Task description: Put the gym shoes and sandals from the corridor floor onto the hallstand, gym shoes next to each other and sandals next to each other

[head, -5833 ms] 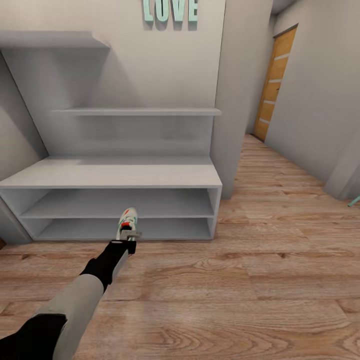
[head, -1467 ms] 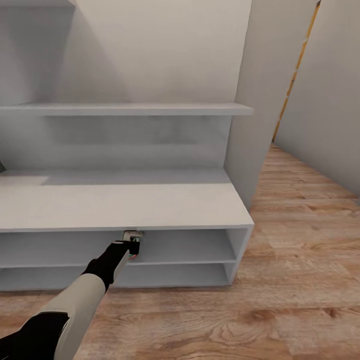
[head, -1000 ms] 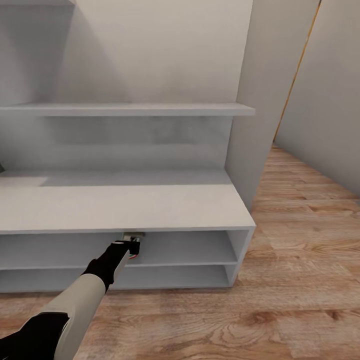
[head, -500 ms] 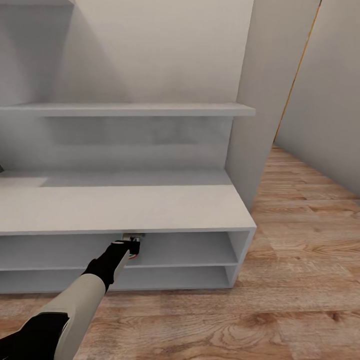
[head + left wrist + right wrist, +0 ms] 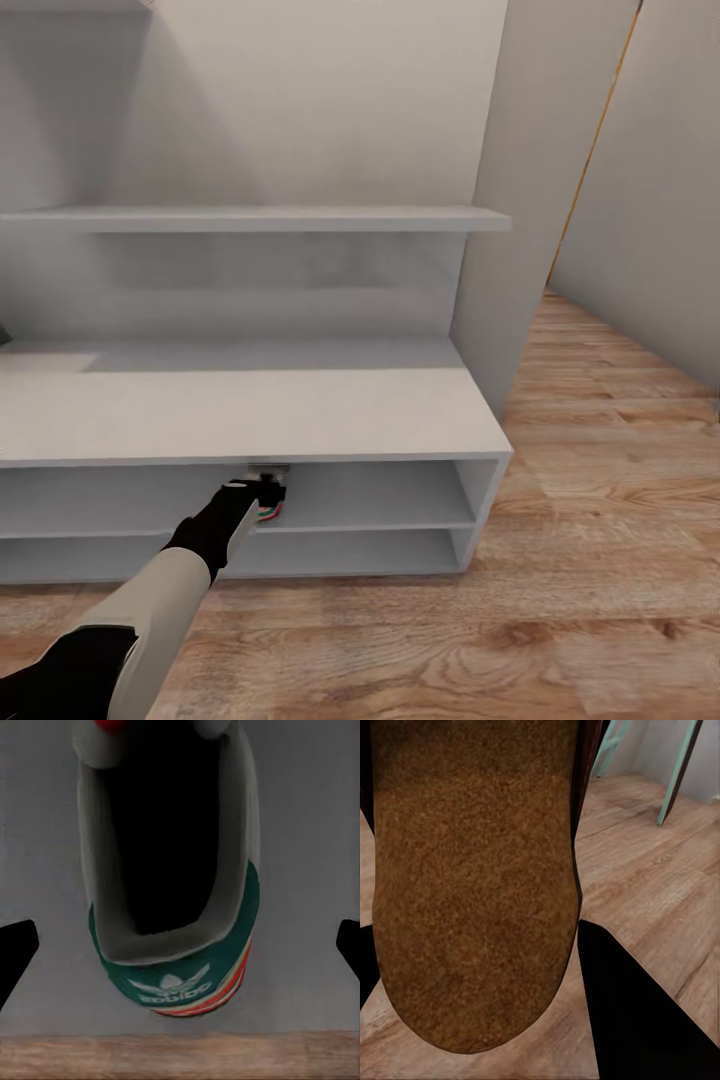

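Observation:
The pale grey hallstand stands straight ahead. My left gripper reaches into its upper open shelf level, just under the bench top. One gym shoe, white with a green heel and red stripes, lies on the grey shelf board, heel towards the camera. My left gripper is open, its fingertips spread wide and clear of the shoe on both sides. The shoe's heel peeks out below the wrist. My right gripper is shut on a brown sandal held above the corridor floor.
Wood plank floor spreads to the right of the hallstand and in front of it. A grey wall column borders the unit's right end. A higher shelf crosses the back panel. Teal frame legs stand on the floor beyond the sandal.
The camera has come closer to the hallstand. My left arm has carried the gym shoe from over the floor into the upper shelf level; in the last half second the heel shows slightly more below the gripper.

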Robot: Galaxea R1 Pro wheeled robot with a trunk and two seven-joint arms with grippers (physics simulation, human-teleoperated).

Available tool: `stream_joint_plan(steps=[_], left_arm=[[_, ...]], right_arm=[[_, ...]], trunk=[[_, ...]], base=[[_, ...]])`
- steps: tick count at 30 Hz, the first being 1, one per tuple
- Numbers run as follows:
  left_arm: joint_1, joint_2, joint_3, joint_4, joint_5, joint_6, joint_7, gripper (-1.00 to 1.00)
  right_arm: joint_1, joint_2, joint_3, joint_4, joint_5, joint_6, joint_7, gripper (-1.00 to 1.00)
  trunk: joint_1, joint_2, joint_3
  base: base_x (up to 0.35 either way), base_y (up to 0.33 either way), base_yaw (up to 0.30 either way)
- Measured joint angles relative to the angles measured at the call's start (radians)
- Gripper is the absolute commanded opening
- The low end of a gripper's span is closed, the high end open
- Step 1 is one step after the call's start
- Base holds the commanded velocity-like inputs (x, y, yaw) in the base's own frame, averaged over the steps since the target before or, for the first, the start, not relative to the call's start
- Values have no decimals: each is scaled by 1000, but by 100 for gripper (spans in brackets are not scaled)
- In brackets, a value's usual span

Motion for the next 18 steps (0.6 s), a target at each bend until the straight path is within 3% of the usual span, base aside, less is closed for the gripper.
stream_joint_plan(steps=[18], left_arm=[[0,1,-1,-2,0,-1,0,100]], right_arm=[[0,0,0,0,0,-2,0,-100]], trunk=[[0,0,0]], base=[[-300,121,0]])
